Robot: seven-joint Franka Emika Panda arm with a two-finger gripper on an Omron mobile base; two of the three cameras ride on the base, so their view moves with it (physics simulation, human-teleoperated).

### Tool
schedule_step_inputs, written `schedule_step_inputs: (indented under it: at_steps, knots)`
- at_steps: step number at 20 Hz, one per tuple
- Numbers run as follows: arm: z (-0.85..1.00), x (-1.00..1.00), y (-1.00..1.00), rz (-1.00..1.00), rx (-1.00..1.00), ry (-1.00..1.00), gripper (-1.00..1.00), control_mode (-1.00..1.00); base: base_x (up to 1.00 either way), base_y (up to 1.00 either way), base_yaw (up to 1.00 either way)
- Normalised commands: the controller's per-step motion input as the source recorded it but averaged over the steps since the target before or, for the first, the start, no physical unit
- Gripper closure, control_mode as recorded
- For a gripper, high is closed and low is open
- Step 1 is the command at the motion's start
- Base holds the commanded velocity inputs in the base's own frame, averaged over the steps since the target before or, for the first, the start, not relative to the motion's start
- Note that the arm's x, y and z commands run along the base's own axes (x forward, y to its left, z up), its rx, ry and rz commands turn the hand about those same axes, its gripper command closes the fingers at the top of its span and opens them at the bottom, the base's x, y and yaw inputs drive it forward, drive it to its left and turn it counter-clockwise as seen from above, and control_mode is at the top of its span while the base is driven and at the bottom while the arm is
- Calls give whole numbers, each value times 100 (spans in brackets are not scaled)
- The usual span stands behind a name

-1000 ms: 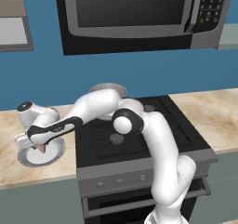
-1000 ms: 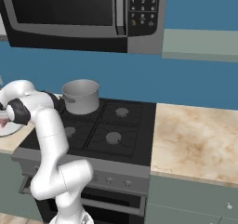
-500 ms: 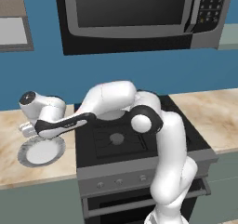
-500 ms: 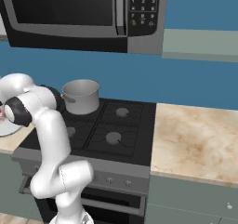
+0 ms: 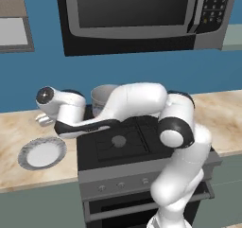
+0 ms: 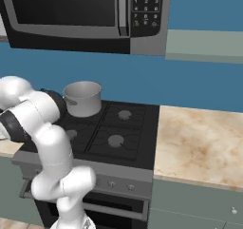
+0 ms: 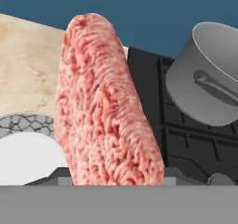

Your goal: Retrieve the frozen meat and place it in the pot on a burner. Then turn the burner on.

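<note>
The frozen meat (image 7: 104,107), a pink, coarse-grained, streaked slab, is gripped upright in the gripper (image 5: 43,119), raised above the beige marbled counter (image 5: 14,132) left of the stove. A round white plate (image 5: 41,153) with a speckled grey rim is seen below. The brushed-metal cylindrical pot (image 6: 83,98) is seated on the rear-left burner.

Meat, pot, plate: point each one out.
Meat (image 7: 104,107), hand view, middle of the slab.
Pot (image 6: 84,100), right base view, side wall.
Plate (image 5: 29,149), left base view, left rim.
</note>
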Motion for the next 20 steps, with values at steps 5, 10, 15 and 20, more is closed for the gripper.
schedule_step_inputs:
  at_steps: [5, 10, 15, 20]
  knots:
    - [61, 0, -72, -1, 20, -10, 100, -100, 0, 0, 0]
    - [51, 1, -69, -3, 18, -8, 100, -100, 0, 0, 0]
    - [28, 12, -88, -8, 5, 0, 100, -100, 0, 0, 0]
    - [20, 12, -80, -6, 0, 0, 100, -100, 0, 0, 0]
